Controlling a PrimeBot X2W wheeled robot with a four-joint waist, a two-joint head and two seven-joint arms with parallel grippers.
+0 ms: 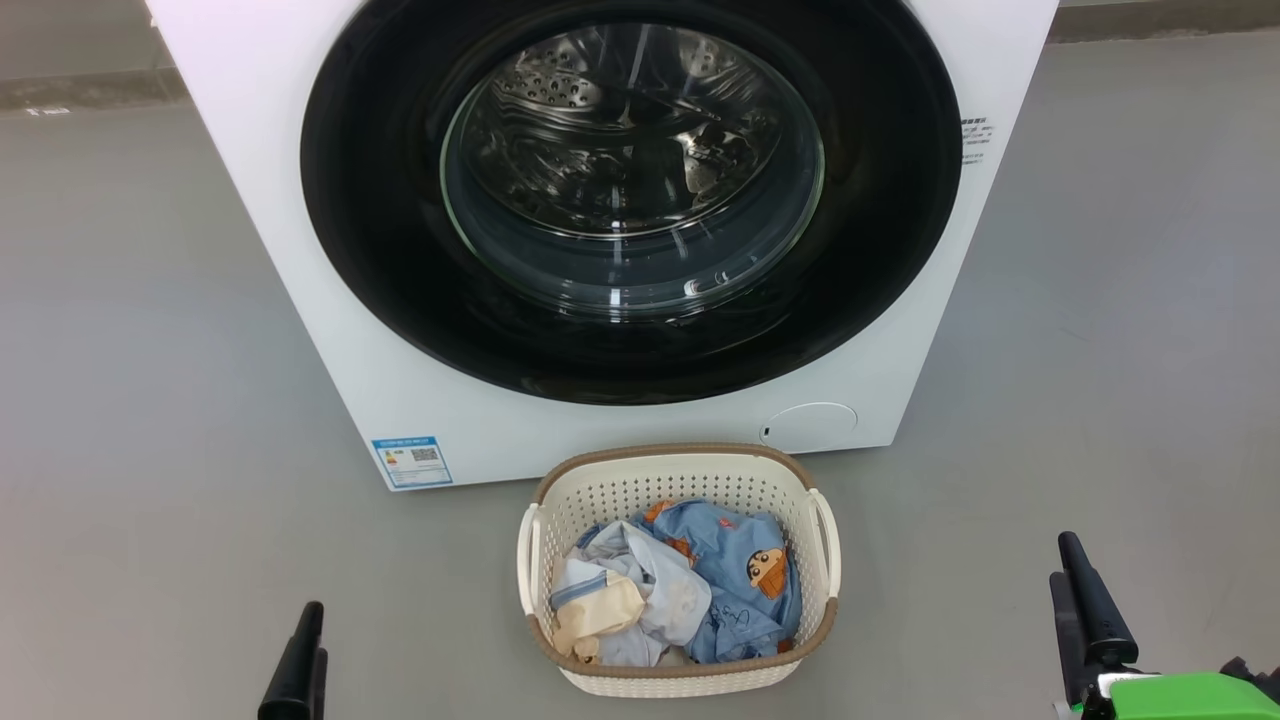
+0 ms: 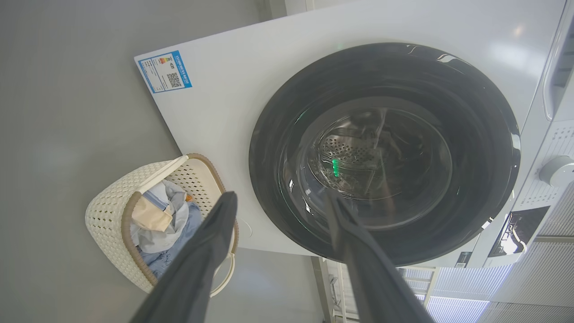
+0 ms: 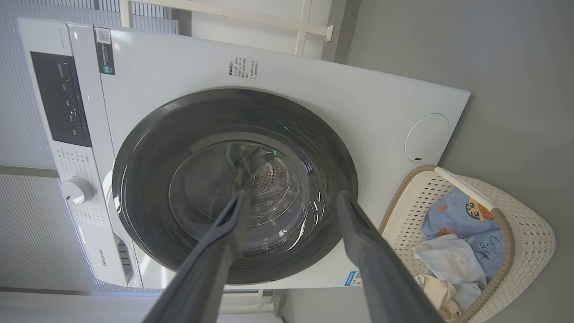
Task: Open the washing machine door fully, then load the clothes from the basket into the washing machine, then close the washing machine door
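The washing machine [image 1: 620,425] stands straight ahead, big and white. The washing machine door [image 1: 380,200], with its glossy black rim and clear glass bowl, lies flat against the front, and the steel drum shows through the glass. On the floor in front sits the cream basket [image 1: 670,455], which holds the clothes [image 1: 720,570]: light-blue cartoon-print garments and pale pieces. My left gripper [image 1: 300,650] hangs low at the left of the basket, and the left wrist view shows its jaws [image 2: 281,196] open and empty. My right gripper [image 1: 1065,565] is low at the right, and its jaws [image 3: 292,196] are also open and empty.
Grey floor spreads on both sides of the machine and basket. A blue label sticker [image 1: 411,461] and a round cover [image 1: 810,425] mark the machine's lower front. The control panel [image 3: 60,98] and dial [image 3: 77,189] sit along its top.
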